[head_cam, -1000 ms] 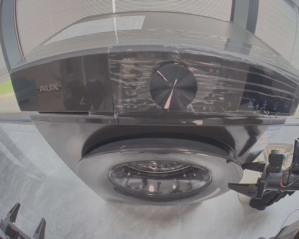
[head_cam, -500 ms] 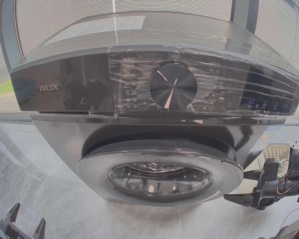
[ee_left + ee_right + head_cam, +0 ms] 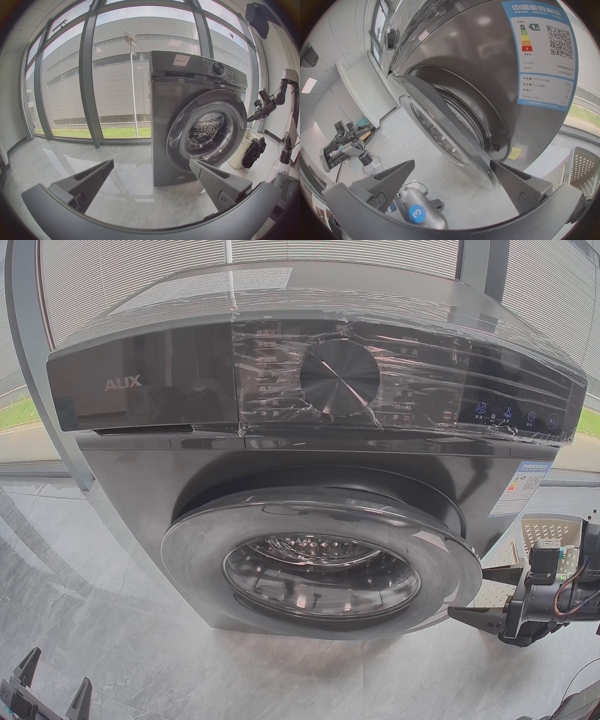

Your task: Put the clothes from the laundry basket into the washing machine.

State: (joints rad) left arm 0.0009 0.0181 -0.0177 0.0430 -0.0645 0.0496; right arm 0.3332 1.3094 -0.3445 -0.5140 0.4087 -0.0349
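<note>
Head view, near to far. Low over the floor's near left corner, left gripper [image 3: 57, 671], jaws wide apart, holding nothing. Farther right, right gripper [image 3: 467, 591], jaws spread and empty, straddling the right edge of the ajar door [image 3: 322, 559] of the washing machine [image 3: 144, 490]. Beyond, beside the machine's right side, laundry basket [image 3: 553, 530] with dark clothes [image 3: 254, 151] draped over its rim. Risk of slipping off the smooth curved rim if closed off-centre, or of nudging the door shut. Energy label [image 3: 522, 487] at the front's upper right corner; brand badge [image 3: 123, 383] on the panel's left end.

Marble floor [image 3: 94, 565]: washing machine [image 3: 156, 490], laundry basket [image 3: 553, 530] beside.
</note>
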